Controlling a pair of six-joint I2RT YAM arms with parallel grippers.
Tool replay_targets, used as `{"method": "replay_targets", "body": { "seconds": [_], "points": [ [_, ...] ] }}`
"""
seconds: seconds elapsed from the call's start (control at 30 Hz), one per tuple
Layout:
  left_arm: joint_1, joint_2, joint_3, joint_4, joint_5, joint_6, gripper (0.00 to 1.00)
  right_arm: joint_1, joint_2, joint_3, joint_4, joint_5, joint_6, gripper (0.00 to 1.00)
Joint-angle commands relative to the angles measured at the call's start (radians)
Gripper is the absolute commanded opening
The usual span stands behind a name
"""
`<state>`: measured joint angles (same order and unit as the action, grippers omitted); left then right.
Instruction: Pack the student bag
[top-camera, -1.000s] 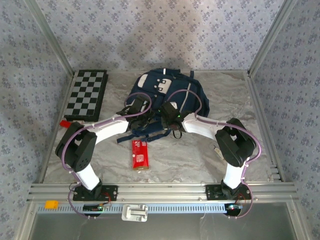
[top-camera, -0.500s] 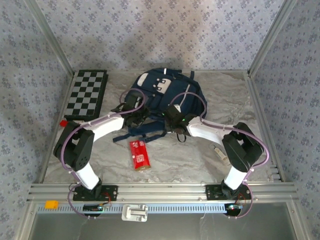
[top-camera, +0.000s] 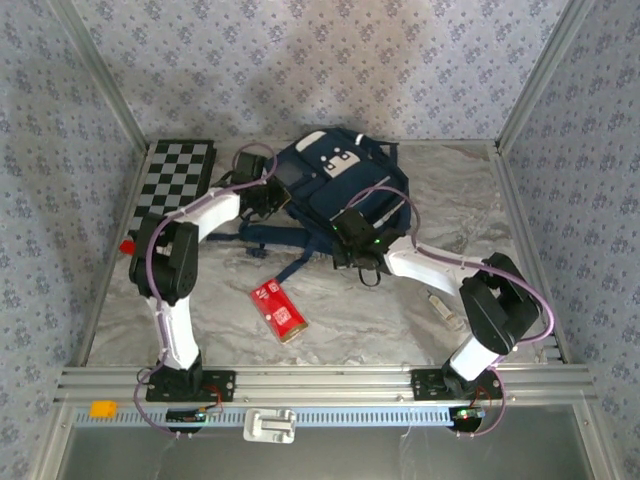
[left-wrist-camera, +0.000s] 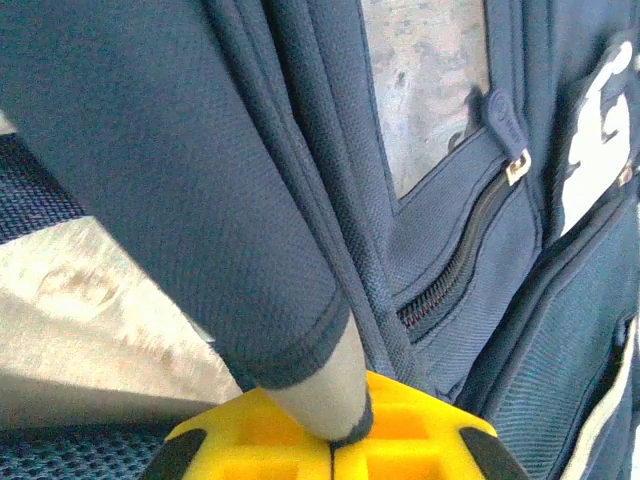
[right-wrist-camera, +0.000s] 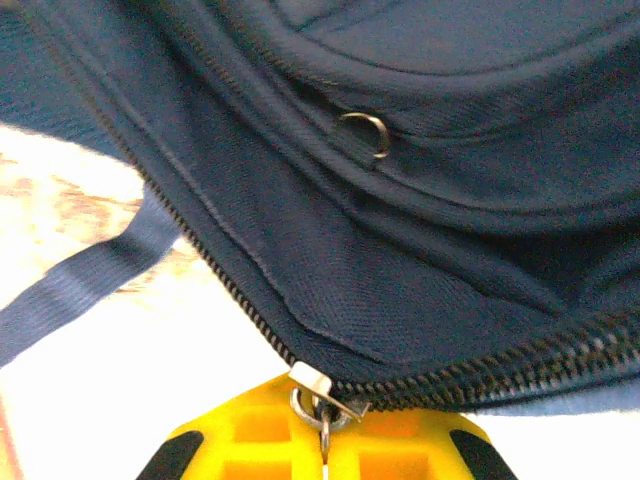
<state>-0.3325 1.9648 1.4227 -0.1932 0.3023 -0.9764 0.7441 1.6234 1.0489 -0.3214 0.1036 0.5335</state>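
The right gripper (right-wrist-camera: 325, 445) is fully closed on the zipper pull (right-wrist-camera: 320, 395) of the student bag (top-camera: 330, 180). The left gripper (left-wrist-camera: 330, 440) is closed on a padded strap (left-wrist-camera: 200, 200) of the same bag. The bag lies at the far middle of the table (top-camera: 380, 325).

Judged progress is early: the bag is at the opening stage. The red packet (top-camera: 278, 310) and the chessboard (top-camera: 175, 185) lie outside the bag, not yet packed.

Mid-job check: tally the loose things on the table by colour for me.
Navy: 1, the student bag
Black-and-white: 1, the chessboard
Red: 2, the packet and a small piece by the chessboard's near corner
Pale: 1, a small object, near right
Total: 5
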Motion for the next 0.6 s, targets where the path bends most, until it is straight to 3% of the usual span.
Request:
{"method": "replay_targets", "body": {
  "seconds": [0.0, 0.07, 0.17, 0.37, 0.57],
  "points": [
    [0.015, -0.021, 0.043, 0.081, 0.103, 0.071, 0.21, 0.007, 0.026, 0.057, -0.015, -0.095, 0.021, 0.00],
    [0.011, -0.076, -0.036, 0.128, 0.126, 0.029, 0.39, -0.013, 0.030, 0.045, -0.012, -0.097, 0.035, 0.00],
    [-0.008, -0.167, -0.161, 0.140, 0.133, -0.080, 0.53, -0.023, 0.021, 0.021, -0.005, -0.096, 0.034, 0.00],
    [-0.162, -0.303, -0.413, 0.282, -0.006, -0.395, 0.58, -0.005, 0.023, 0.015, -0.010, -0.064, 0.060, 0.00],
    [-0.275, -0.226, -0.372, 0.339, -0.103, -0.534, 0.57, 0.010, 0.034, 0.017, -0.005, -0.058, 0.070, 0.00]
  ]
}}
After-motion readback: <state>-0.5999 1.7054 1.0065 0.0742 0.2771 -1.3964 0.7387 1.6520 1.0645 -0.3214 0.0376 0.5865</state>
